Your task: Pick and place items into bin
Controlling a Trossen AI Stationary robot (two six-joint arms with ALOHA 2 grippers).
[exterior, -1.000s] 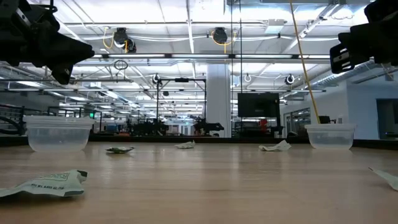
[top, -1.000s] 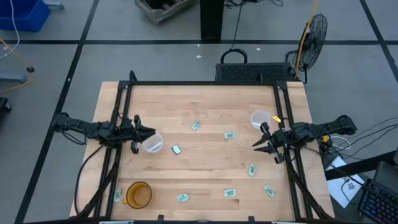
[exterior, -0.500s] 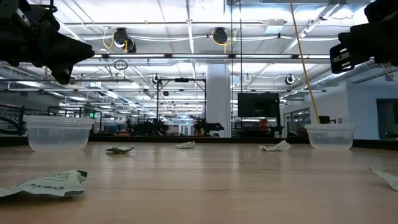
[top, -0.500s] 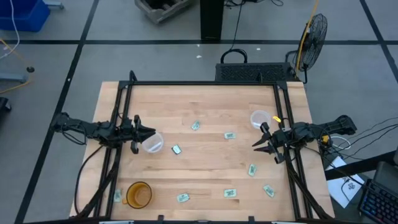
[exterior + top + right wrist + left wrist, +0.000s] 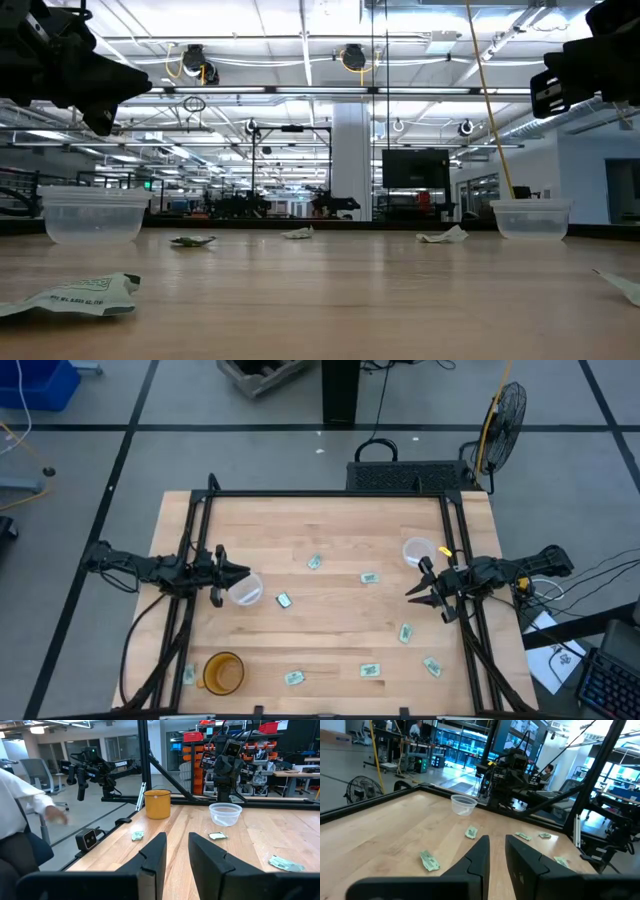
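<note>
Several small pale green and white packets lie flat and scattered on the wooden table [image 5: 330, 520], among them one near the middle [image 5: 314, 562], one right of it [image 5: 369, 577] and one at the front [image 5: 293, 678]. None is touched. My left gripper [image 5: 245, 573] hovers level at the table's left side, beside a clear round tub [image 5: 245, 591]. In its wrist view its fingers [image 5: 497, 840] stand a little apart, with nothing between them. My right gripper [image 5: 408, 593] hovers level at the right side, also open [image 5: 177, 837] and empty. Which container is the bin I cannot tell.
A second clear tub [image 5: 418, 550] stands at the right, near my right arm. An orange cup [image 5: 223, 672] stands at the front left. Black frame rails [image 5: 330, 494] border the table. A person's white sleeve and hand [image 5: 30, 810] show beyond the table in the right wrist view.
</note>
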